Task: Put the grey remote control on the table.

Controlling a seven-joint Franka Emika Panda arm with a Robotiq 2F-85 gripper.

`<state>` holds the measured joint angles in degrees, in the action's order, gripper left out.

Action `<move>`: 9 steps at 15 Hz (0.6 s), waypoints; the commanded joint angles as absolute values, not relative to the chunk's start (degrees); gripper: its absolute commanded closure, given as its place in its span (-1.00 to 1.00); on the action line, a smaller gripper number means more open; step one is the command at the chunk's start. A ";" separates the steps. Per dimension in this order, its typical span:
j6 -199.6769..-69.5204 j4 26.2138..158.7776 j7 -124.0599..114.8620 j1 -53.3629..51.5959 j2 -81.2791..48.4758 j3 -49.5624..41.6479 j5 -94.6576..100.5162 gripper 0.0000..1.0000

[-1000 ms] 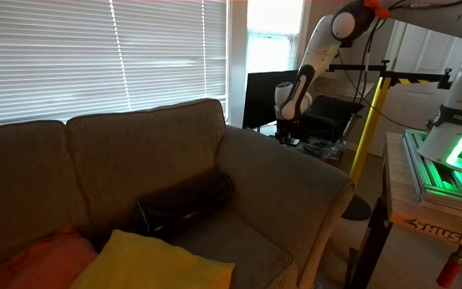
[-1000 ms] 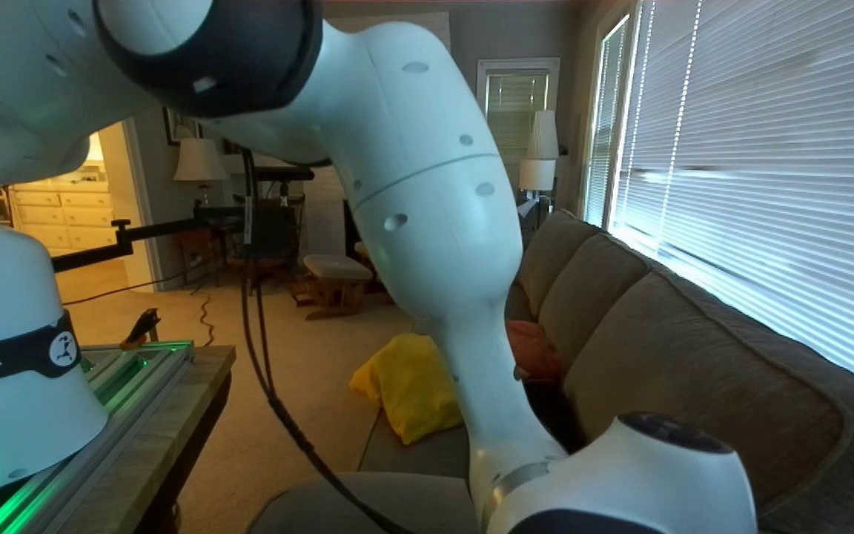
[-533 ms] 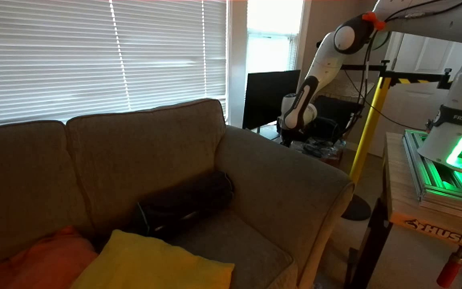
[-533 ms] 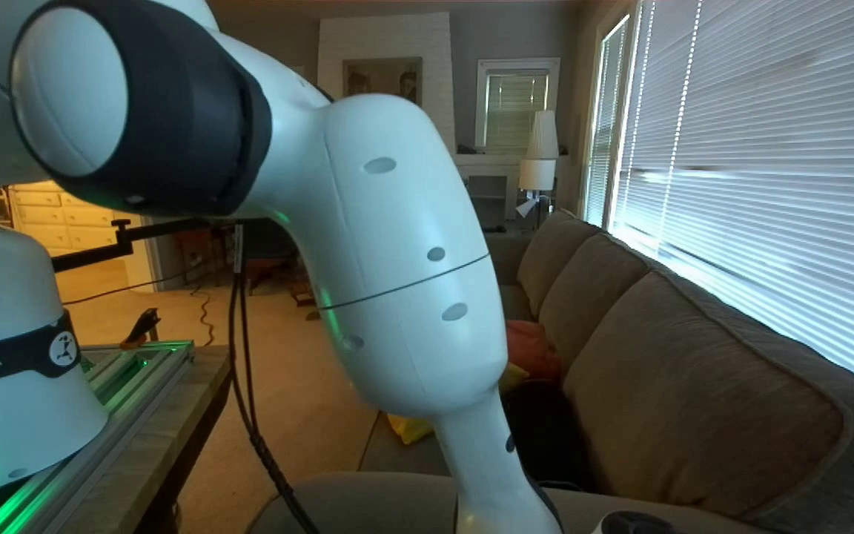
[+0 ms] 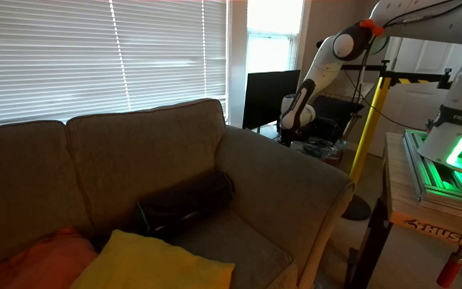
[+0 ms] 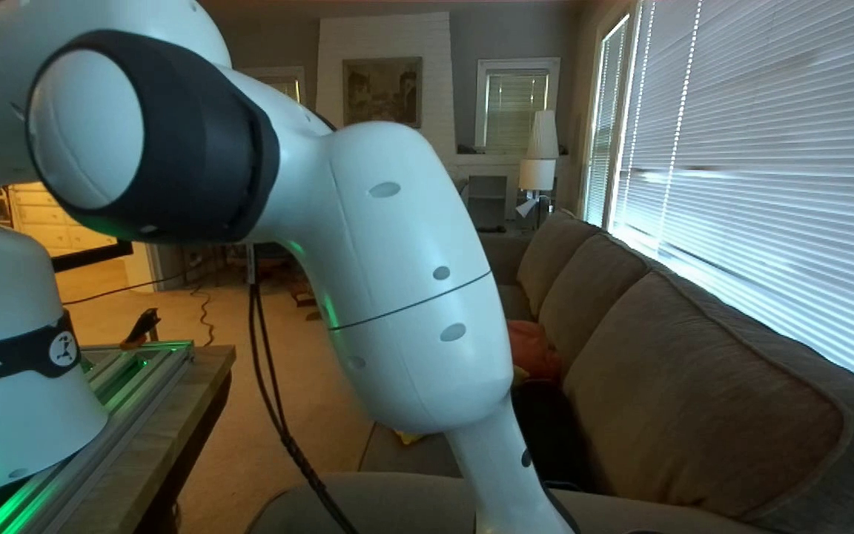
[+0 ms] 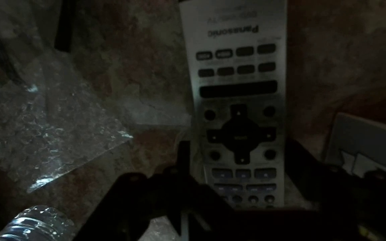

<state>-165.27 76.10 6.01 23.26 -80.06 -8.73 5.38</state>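
At nine o'clock in the wrist view, clear plastic [image 7: 52, 144] spreads over the mottled table [image 7: 146, 43], a ribbed bottle [image 7: 42, 222] at eight. The grey remote control [image 7: 238, 78] runs from one o'clock to five, a finger of the gripper [image 7: 237, 144] on either side; in this gloom, whether they pinch it cannot be told. A pale object [image 7: 374, 144] lies past three. Clean placement wants the remote level, clear of the plastic, then an even release.
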 commanded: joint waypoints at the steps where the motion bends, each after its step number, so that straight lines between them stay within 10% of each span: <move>1: -162.48 75.69 3.23 19.52 -79.42 -12.57 4.62 -1.00; 9: -172.70 89.65 7.90 18.67 -66.35 -13.78 7.00 -1.00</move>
<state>-167.84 80.50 6.19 18.93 -73.53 -13.50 5.83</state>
